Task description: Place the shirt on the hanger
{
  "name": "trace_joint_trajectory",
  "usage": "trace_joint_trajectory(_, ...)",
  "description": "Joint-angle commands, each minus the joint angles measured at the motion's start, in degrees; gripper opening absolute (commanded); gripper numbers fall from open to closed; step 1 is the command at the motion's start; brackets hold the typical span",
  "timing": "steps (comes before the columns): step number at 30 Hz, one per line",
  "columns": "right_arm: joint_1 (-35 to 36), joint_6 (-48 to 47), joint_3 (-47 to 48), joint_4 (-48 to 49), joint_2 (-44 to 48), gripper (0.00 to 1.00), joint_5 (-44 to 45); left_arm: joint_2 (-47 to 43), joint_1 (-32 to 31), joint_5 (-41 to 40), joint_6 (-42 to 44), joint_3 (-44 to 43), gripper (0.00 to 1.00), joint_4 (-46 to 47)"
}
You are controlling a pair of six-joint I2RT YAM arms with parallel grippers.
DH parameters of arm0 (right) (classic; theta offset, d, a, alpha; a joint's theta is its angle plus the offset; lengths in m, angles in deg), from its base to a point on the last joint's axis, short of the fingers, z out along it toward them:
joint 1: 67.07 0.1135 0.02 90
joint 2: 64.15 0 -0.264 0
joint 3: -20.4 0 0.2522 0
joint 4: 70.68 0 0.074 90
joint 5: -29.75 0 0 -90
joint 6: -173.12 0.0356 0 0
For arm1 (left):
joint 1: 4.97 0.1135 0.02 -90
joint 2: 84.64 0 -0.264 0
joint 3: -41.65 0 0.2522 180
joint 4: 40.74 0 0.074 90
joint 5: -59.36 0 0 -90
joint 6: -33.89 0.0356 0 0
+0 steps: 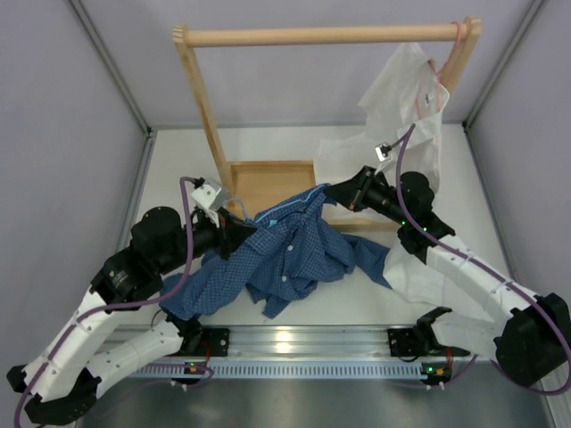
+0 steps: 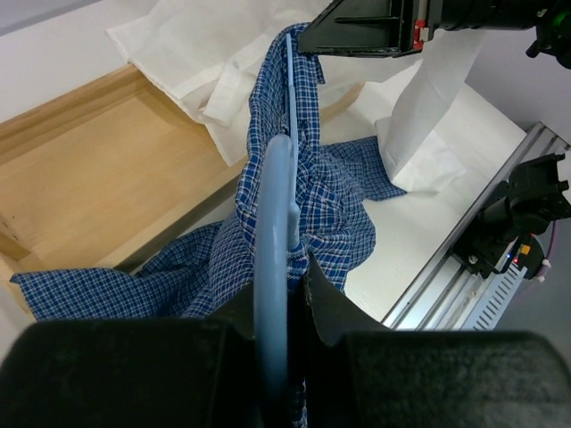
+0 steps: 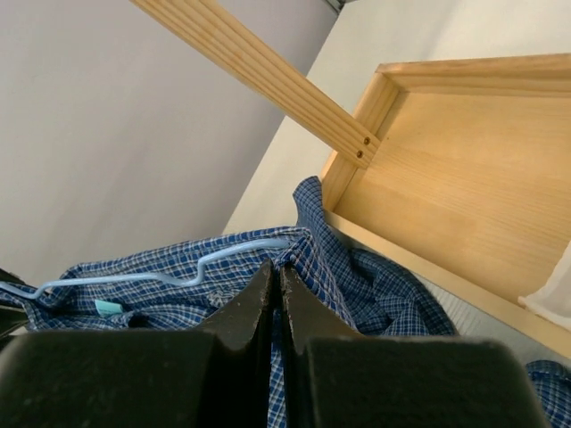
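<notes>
Left end effector (image 2: 278, 287) is clamped on the hanger (image 2: 272, 214), its wire partly wrapped by the shirt (image 1: 277, 259) bunched on the tabletop (image 1: 268, 143) toward the near edge; the right end effector (image 3: 275, 272) is pinched shut on a shirt fold. Cloth could be dragged off the wire by an uneven pull. Toward the far edge, the wooden rack (image 1: 321, 36), white shirt (image 1: 401, 89) and pink hanger (image 1: 458, 36) could be snagged.

No text, brand, number or sign readable in any view, small pale-teal tag (image 3: 109, 308) on the shirt (image 3: 357, 285) at the near left of the right wrist view, too blurred to read
</notes>
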Motion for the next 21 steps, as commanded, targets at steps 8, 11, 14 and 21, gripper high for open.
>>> trace_joint_trajectory(8, -1.5, -5.9, 3.7, -9.7, -0.9, 0.0, 7.0, -1.8, -0.1, -6.4, -4.9, -5.4, 0.0, -1.9)
trace_joint_trajectory(11, -1.5, -6.6, 3.7, -10.3, -1.2, 0.0, 8.5, -1.5, -0.1, -3.8, -4.8, -5.3, 0.0, -2.0)
trace_joint_trajectory(14, -1.6, -7.5, 5.9, -10.6, -2.9, 0.0, 8.8, -1.9, -0.1, 2.9, -3.7, -4.4, 0.0, -1.3)
trace_joint_trajectory(21, -1.6, -13.1, 14.1, -15.4, -5.1, 0.0, 12.3, -3.3, -0.1, 6.8, -1.9, -1.9, 0.0, -1.5)
